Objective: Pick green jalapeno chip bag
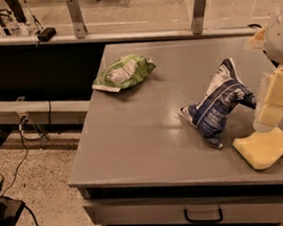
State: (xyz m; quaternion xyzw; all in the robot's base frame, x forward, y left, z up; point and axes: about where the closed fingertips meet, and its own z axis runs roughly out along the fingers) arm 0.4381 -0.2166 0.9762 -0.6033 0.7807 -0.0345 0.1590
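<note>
The green jalapeno chip bag (123,73) lies flat on the grey table (143,134) near its back left corner, light green with a white printed panel, wrinkled. My gripper (270,113) hangs at the table's right edge, high above the yellow sponge (266,148), with the arm (280,33) rising out of view at the right. The gripper is far to the right of the green bag and apart from it.
A dark blue and white chip bag (219,104) stands crumpled between the green bag and the gripper. A glass barrier with metal posts (76,16) runs behind the table. A drawer handle (203,214) shows below the front edge. Cables lie on the floor at left (18,170).
</note>
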